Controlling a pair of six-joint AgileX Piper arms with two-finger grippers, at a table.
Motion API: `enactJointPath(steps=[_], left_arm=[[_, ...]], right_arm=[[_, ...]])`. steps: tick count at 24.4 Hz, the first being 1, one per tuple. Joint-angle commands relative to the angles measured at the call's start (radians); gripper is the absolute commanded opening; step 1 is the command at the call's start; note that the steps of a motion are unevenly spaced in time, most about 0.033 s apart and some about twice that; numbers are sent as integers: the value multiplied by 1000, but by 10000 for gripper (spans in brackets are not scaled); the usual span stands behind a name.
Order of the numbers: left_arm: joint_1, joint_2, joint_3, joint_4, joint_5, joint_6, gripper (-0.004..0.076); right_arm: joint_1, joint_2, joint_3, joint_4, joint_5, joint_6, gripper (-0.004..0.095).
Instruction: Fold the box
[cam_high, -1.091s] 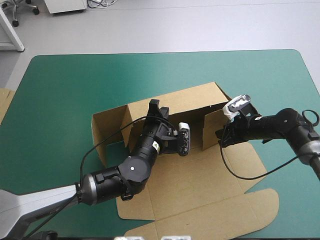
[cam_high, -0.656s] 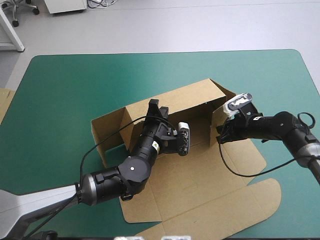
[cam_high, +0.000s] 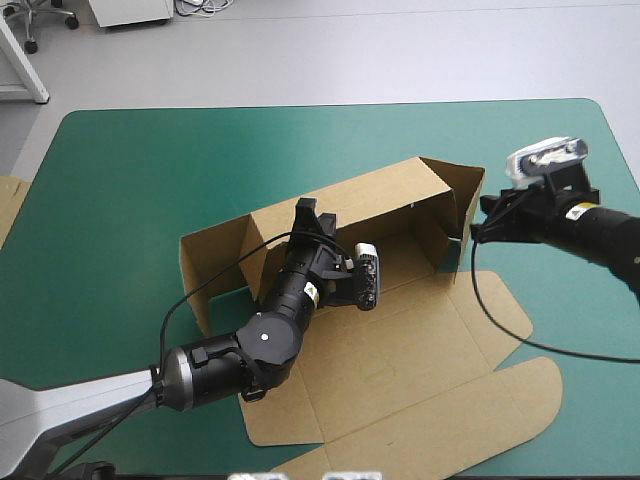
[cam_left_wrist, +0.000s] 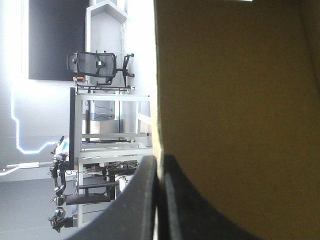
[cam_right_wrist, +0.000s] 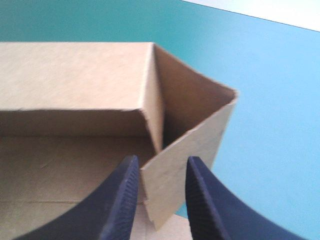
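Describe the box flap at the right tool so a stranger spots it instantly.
On the teal-green table lies a brown box, its long back wall raised. At that wall's right end a short flap stands upright, bent at the corner. Unlike the left end's flap, it sits just left of the open fingers of the right tool.
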Motion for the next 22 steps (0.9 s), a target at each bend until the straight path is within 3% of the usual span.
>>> enactJointPath(steps=[1, 3, 5, 6, 9, 12, 22], left_arm=[[-3, -37, -25, 31, 11, -15, -10], [-3, -37, -25, 18, 11, -15, -10], [-3, -37, -25, 8, 11, -15, -10], [-3, -37, -25, 8, 11, -15, -10], [-3, -37, -25, 8, 11, -15, -10], [-3, -37, -25, 8, 11, -15, -10], [-3, -36, -25, 8, 9, -15, -10]], right_arm=[[-87, 72, -169, -63, 46, 136, 304], [-150, 160, -272, -49, 114, 161, 220], [-186, 254, -344, -11, 139, 161, 7], [-191, 306, -379, 12, 145, 162, -14], [-191, 405, -438, 66, 154, 156, -19], [-191, 522, -523, 189, 185, 99, -19], [-185, 651, -575, 307, 311, -30, -19]])
